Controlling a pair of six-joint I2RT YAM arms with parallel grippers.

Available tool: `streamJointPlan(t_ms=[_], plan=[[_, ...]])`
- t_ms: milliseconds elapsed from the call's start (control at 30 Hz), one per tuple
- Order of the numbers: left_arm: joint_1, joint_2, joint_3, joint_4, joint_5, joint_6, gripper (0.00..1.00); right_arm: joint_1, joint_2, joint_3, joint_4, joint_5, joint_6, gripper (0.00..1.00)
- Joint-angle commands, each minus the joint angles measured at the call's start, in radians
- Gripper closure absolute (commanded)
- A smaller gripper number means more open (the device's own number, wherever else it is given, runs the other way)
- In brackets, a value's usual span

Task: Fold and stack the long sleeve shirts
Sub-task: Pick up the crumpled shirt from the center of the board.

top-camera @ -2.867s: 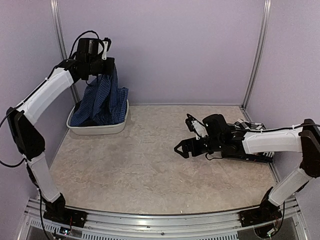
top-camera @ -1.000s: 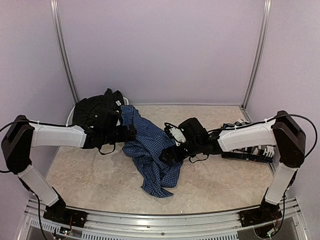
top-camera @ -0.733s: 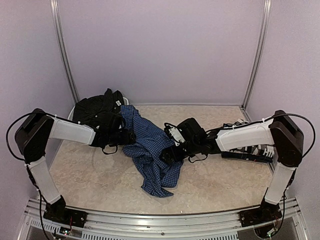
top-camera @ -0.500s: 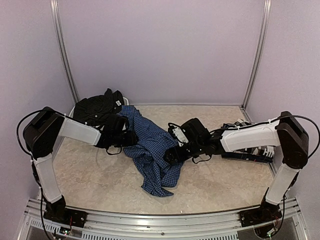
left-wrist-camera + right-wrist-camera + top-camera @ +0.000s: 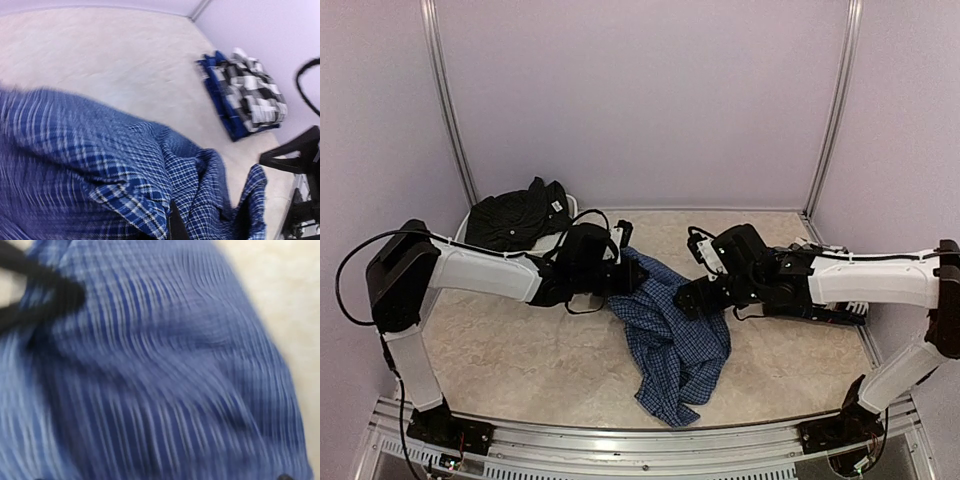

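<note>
A blue shirt with fine dark check [image 5: 675, 340] lies crumpled in the middle of the table. My left gripper [image 5: 620, 277] is shut on its upper left edge. In the left wrist view the cloth [image 5: 100, 165] bunches over the one dark finger [image 5: 175, 227] that shows. My right gripper [image 5: 690, 296] is low at the shirt's upper right edge, jaws wide; its wrist view shows mostly blurred blue cloth [image 5: 165, 370], with a dark finger at the upper left. A plain black shirt [image 5: 515, 215] is heaped at the back left. A folded black-and-white check shirt [image 5: 255, 95] lies at the far right.
The black shirt sits in a white bin [image 5: 550, 238], partly hidden behind my left arm. The folded check shirt rests on folded blue cloth [image 5: 225, 105] by the right wall. Metal posts stand in the back corners, and purple walls close in three sides.
My left gripper has closed on the blue shirt and pulled it to the right, towards the table's middle. My right gripper has shifted right with it and stayed wide.
</note>
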Motion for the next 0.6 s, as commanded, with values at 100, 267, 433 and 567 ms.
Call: streamJointPlan(t_ms=[100, 267, 433, 567], plan=[[-0.103, -0.097, 0.120, 0.002, -0.067, 0.008, 1.00, -0.031, -0.225, -0.071, -0.065, 0.017, 0.004, 0.00], [-0.114, -0.098, 0.100, 0.001, -0.150, -0.057, 1.00, -0.032, -0.255, -0.104, -0.068, -0.038, -0.009, 0.00], [-0.116, -0.126, 0.063, -0.016, -0.217, -0.072, 1.00, -0.018, -0.197, -0.108, -0.037, -0.140, -0.047, 0.00], [-0.117, -0.147, 0.045, -0.034, -0.232, -0.060, 1.00, 0.010, -0.132, -0.084, 0.006, -0.186, -0.083, 0.01]])
